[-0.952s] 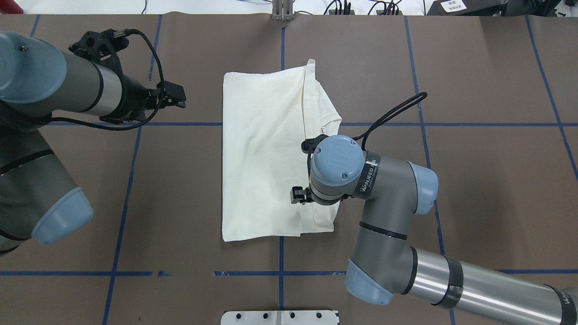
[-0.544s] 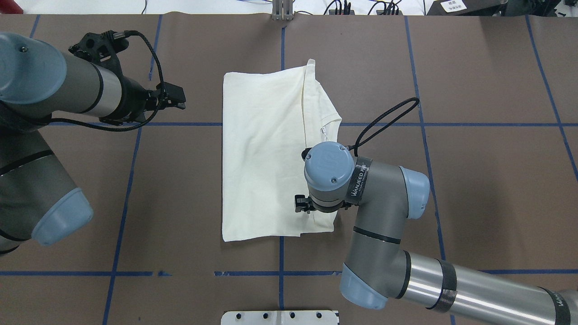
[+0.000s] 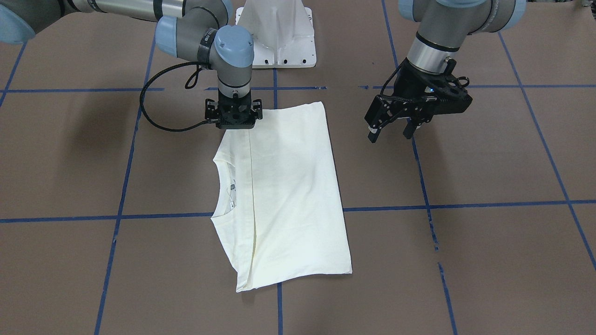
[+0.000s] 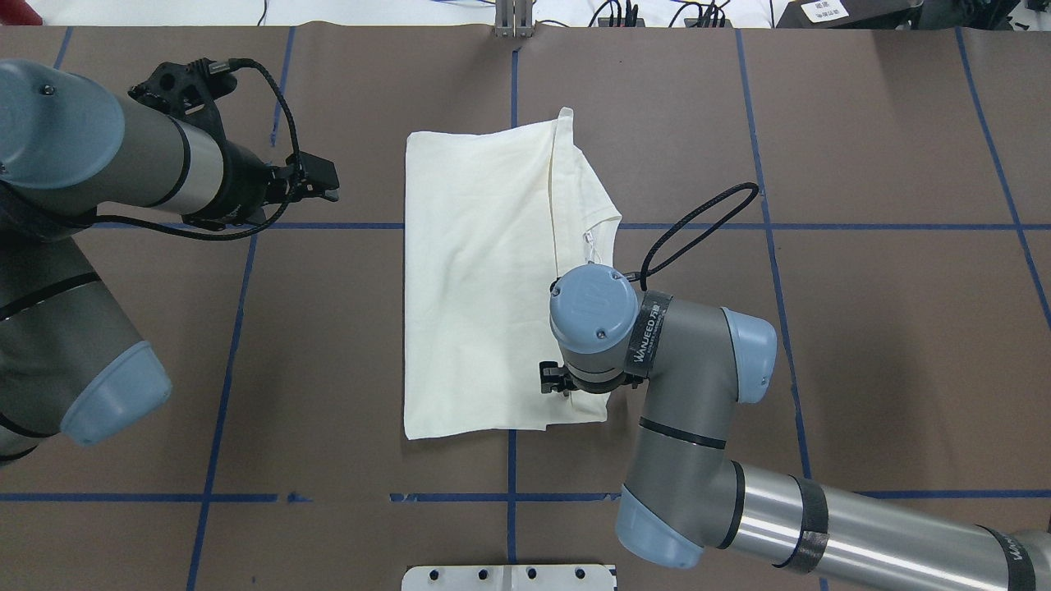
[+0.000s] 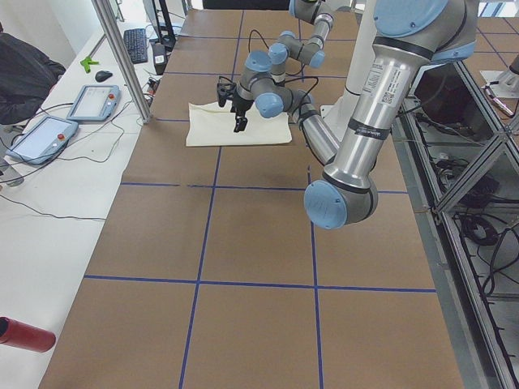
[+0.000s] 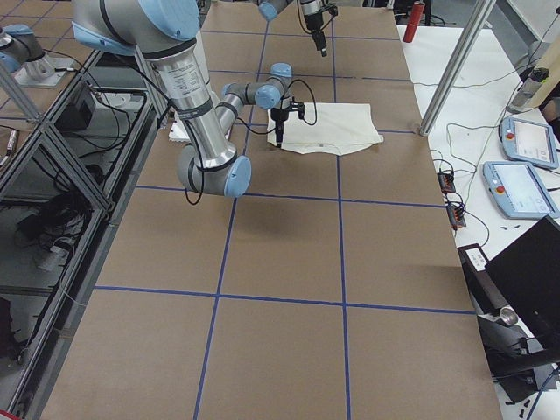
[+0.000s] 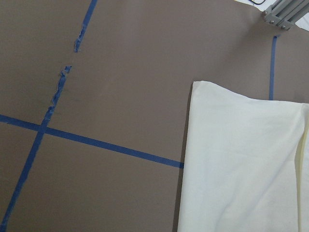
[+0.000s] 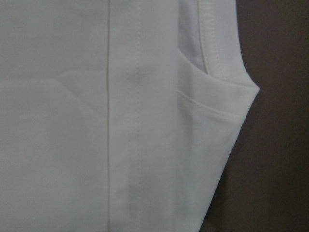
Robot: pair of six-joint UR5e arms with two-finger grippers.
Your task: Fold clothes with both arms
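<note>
The clothes are one cream shirt [image 4: 476, 279], folded into a long rectangle with its plain side up. Its ribbed collar [image 4: 603, 226] pokes out on the right edge. My right gripper [image 4: 554, 384] points straight down over the shirt's near right corner [image 3: 235, 122]. The wrist hides its fingers, so I cannot tell whether they touch the cloth. The right wrist view is filled by cloth and the collar seam [image 8: 212, 48]. My left gripper [image 3: 391, 136] hovers open above bare table left of the shirt [image 4: 332, 189]. The left wrist view shows the shirt's far left corner [image 7: 241, 164].
Blue tape lines [image 4: 222, 328] grid the brown table cover. The white pedestal base [image 3: 277, 32] stands at the robot's edge. A white side bench with control pendants [image 5: 45, 134] and a metal post [image 5: 122, 61] lies beyond the far edge.
My right arm has slid toward the robot along the shirt's right side, nearing the near right corner. The left gripper has barely shifted, and the shirt lies as before.
</note>
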